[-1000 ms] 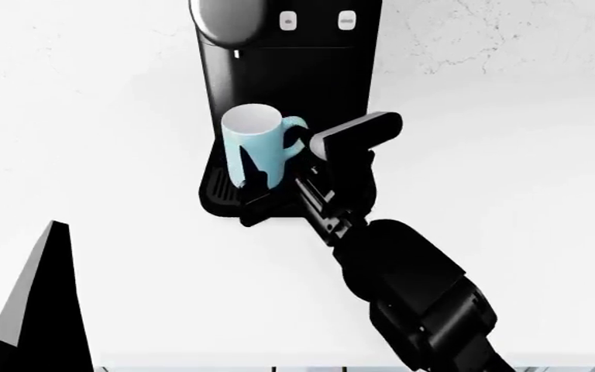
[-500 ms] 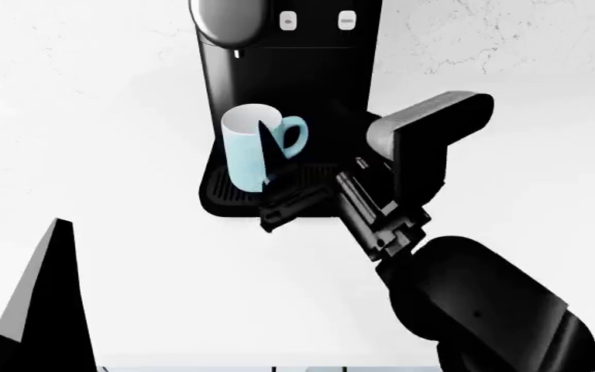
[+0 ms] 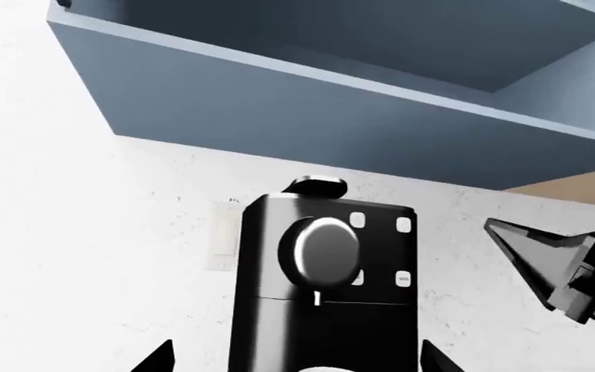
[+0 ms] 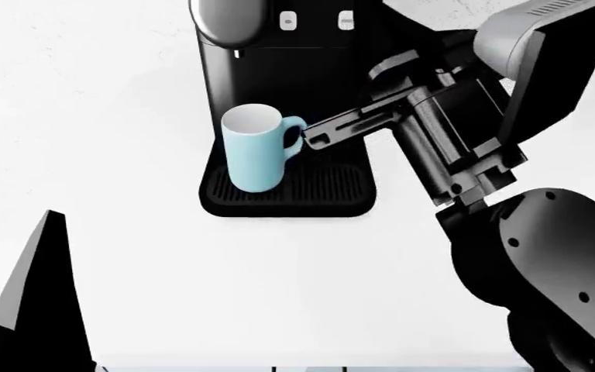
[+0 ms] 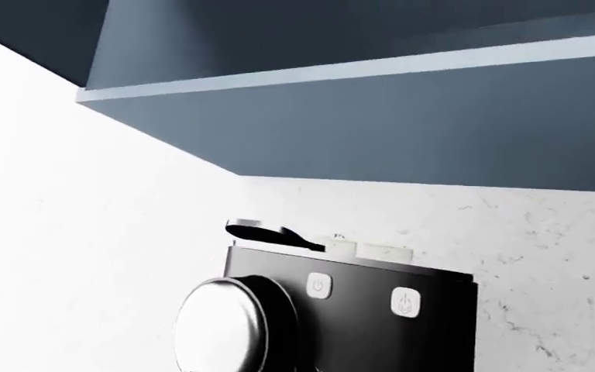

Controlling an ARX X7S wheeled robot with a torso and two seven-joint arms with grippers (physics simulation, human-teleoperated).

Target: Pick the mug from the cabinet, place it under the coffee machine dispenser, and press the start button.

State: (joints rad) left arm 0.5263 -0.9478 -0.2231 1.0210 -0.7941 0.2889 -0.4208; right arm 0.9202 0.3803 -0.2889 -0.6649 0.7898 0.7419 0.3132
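Worktop [image 4: 91, 139]: carrying the coffee machine [image 4: 287, 85].
Right gripper [image 4: 313, 139]: raised well higher than the mug, apart from it; jaws' state cannot be told.
Left gripper [image 3: 292, 364]: jaws spreading wide.
Mug [image 4: 253, 149]: standing upright on the ribbed tray [image 4: 324, 190], below the dispenser [image 4: 225, 19].

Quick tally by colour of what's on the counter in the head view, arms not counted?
Light blue: 1, the mug, standing on the ribbed tray.
Black: 1, the coffee machine, with its grey dispenser above the mug.
Total: 2.
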